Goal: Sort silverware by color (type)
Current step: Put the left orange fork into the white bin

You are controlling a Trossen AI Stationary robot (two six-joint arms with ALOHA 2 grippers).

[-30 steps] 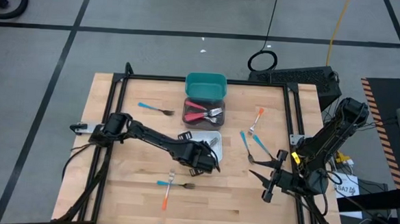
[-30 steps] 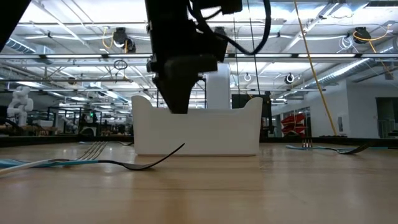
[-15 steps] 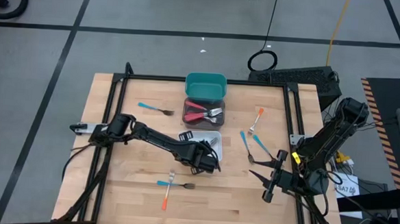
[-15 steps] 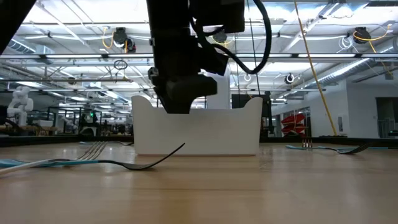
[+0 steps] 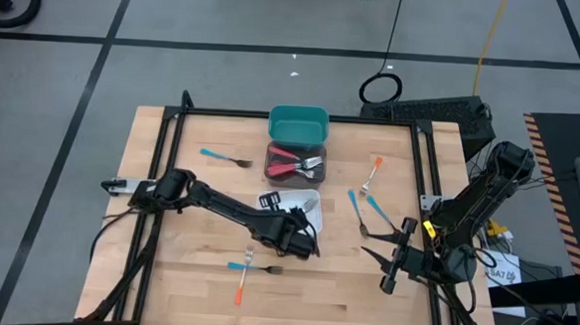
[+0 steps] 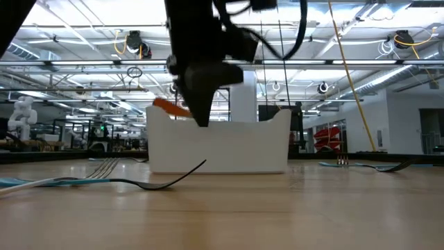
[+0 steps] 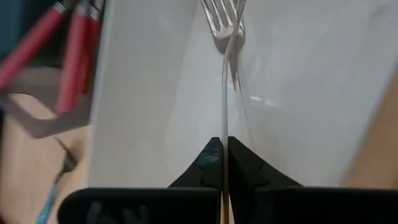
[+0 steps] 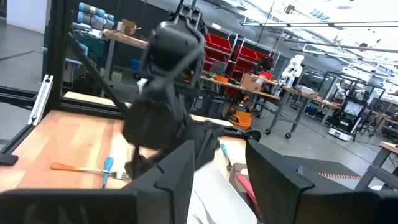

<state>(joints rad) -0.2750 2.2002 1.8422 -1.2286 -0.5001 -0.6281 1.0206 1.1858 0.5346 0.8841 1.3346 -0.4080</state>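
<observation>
- Where the table's near edge runs, two forks lie flat: an orange-handled fork (image 5: 239, 294) and, just beyond it, a blue-handled fork (image 5: 247, 268) crossed by the orange one's metal neck.
- Near the table's near right corner the right tool (image 5: 373, 254) waits with its fingers held apart, gripping nothing.
- Toward the middle of the table, the left tool (image 5: 306, 245) is pinched tight on an orange fork (image 7: 225, 74) (its handle clamped between the fingertips, its head pointing away over the white bin (image 5: 314, 216)).
- From table height, that fork's orange handle (image 6: 169, 107) shows just above the white bin's rim.
- Toward the right edge lie two more blue forks (image 5: 354, 208), and an orange one (image 5: 373, 173) beyond them.
- Farther back, the dark bin (image 5: 274, 175) holds the red-handled forks (image 5: 292, 165).
- Close to the left edge, another blue fork (image 5: 223, 158) lies alone.
- At the far edge sits the teal bin (image 5: 298, 124).
</observation>
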